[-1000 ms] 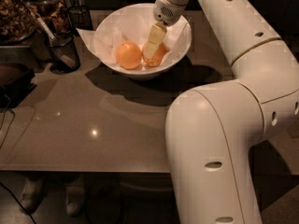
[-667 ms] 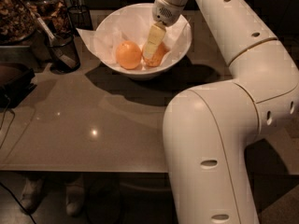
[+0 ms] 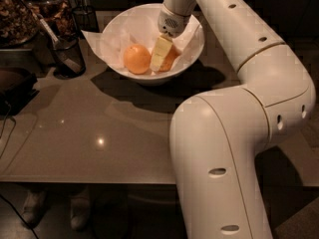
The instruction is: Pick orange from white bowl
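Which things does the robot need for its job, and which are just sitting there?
For the job:
claw, down in the bowl
orange
second orange, by the claw
paper

Just sitting there:
mesh cup
table

white bowl (image 3: pixel 195 50) holding two oranges, at the far edge of the counter (image 3: pixel 89 128).
bowl upright, glossy, lined with crumpled white paper (image 3: pixel 95 38). left orange (image 3: pixel 136 59) fully exposed; second orange (image 3: pixel 172 59) just beside it, partly hidden by the gripper (image 3: pixel 163 59), which reaches down inside the bowl.
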You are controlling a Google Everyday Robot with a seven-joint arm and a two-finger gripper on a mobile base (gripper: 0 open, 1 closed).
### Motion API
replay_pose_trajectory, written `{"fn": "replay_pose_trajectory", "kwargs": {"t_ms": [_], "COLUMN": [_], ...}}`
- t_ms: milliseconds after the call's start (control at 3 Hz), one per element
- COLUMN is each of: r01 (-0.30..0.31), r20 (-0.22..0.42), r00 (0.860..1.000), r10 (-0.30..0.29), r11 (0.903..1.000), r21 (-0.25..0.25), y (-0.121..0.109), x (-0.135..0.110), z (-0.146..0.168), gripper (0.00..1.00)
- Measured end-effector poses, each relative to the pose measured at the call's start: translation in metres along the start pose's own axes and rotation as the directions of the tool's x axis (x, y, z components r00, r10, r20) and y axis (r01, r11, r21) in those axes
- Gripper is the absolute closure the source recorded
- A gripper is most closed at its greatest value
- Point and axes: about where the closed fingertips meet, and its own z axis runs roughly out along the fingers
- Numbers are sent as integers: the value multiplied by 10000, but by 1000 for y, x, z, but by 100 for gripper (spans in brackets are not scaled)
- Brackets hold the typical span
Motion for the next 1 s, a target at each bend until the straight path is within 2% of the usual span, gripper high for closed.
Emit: {"fn": "replay_pose_trajectory", "kwargs": {"t_ms": [667,1000], "r01": [110,474], "r20": [-326,-324], "r00": [9994,9983], "r10": [-121,-479], "r11": [9994,9987], "r21": [-342,-162], "y": [6,9], "x": [8,13], "z": [16,17], "gripper": [18,37]}}
